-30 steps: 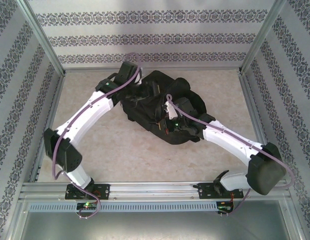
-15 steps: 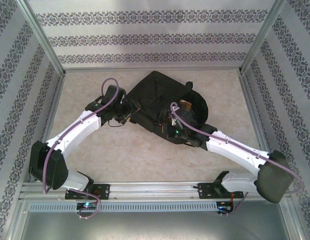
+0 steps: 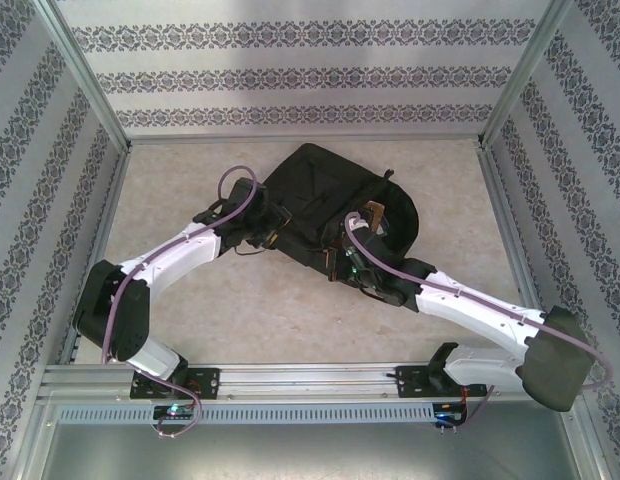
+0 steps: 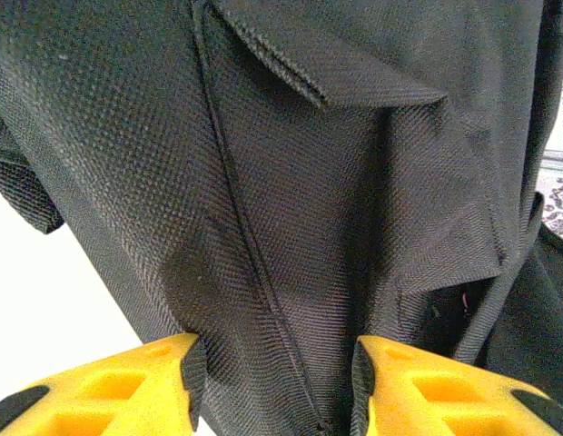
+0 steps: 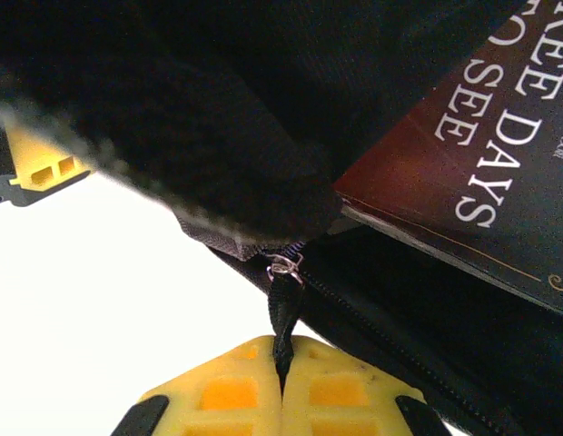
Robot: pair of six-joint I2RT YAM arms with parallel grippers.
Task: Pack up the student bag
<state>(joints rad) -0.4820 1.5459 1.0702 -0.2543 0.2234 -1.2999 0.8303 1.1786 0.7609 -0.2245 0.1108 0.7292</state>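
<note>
At student bag [image 5: 172,118] edge, right fingers [image 5: 227,395] pinch zipper [image 5: 281,309].

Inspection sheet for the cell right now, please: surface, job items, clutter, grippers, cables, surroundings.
Surface: beige marbled table.
Job's things: black student bag lying mid-table, partly unzipped; dark red book inside the opening.
Clutter: nothing seen.
Grippers: left gripper open, fingers astride bag fabric; right gripper shut on the zipper pull.
Cables: purple cables run along each arm, looping above the wrists.
Surroundings: patterned walls, aluminium frame.
</note>
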